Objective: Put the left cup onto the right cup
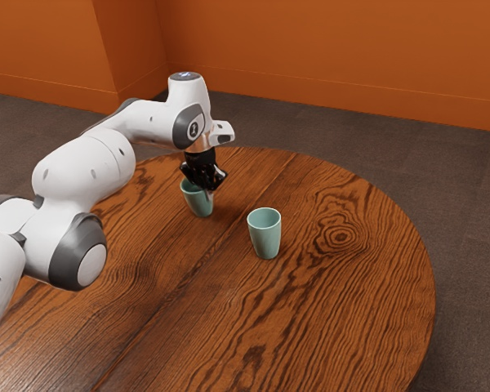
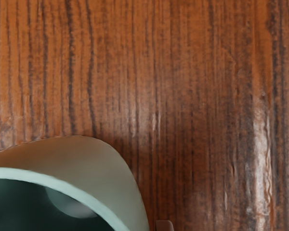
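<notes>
The black two-finger tool [image 1: 204,181] is hanging at the end of the white seven-joint arm [image 1: 90,171], pointing straight down. It is sitting right at the rim of the first pale teal tapered cup [image 1: 198,201]. This cup is standing upright directly beneath the tool, and its base appears to be resting on the round dark-grained wooden bench [image 1: 327,310]. Whether the tool is standing apart or is clamped on the cup's wall, I cannot tell, since the black tips are blending into the rim in the exterior view.

In the wrist view the first pale teal tapered cup [image 2: 72,163] is looming just under the tool. Its light outer wall is curving around a dark interior, and a paler round bottom is showing inside. Beyond the cup, the bench [image 2: 192,96] is running past with its long reddish-brown grain.

The second pale teal tapered cup [image 1: 264,233] is standing upright on the bench, apart from the tool and off toward the exterior view's right, a little nearer the camera. The two cups are not touching, and bare wood is lying between them. Behind the tool, the grey carpeted floor [image 1: 408,155] is meeting the orange wall [image 1: 327,49].
</notes>
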Motion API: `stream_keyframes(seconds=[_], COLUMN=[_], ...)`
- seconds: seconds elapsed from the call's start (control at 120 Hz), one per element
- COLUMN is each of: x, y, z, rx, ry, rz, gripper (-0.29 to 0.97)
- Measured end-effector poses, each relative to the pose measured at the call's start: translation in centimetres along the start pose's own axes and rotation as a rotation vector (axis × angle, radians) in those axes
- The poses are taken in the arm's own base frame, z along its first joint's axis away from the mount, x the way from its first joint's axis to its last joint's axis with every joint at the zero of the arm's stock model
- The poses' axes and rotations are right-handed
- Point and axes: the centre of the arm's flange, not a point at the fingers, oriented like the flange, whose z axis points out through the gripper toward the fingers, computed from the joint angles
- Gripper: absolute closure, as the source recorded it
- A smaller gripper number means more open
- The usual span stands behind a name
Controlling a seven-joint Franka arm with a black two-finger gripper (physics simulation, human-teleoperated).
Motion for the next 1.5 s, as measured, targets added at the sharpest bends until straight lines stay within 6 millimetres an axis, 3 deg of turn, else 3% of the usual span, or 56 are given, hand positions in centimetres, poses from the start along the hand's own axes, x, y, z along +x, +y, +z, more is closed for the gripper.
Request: stream_keyframes(seconds=[0.25, 0.567, 0.7, 0.817, 0.95, 1.175, 1.5], x=[-0.1, -0.2, -1.2, -2.6, -3.9, -5.0, -5.0], y=[-0.1, 0.2, 3.2, 7.2, 11.7, 17.3, 18.8], z=[-0.1, -4.8, -7.8, -11.3, -13.5, -13.6, -12.9], rx=[0.005, 0.014, -0.001, -0.024, -0.052, -0.069, -0.047], ry=[-0.003, 0.02, -0.006, -0.022, -0.038, -0.069, -0.077], rz=[-0.008, -0.011, 0.014, 0.051, 0.099, 0.161, 0.153], gripper=[0.78, 0.78, 0.78, 0.78, 0.78, 0.78, 0.78])
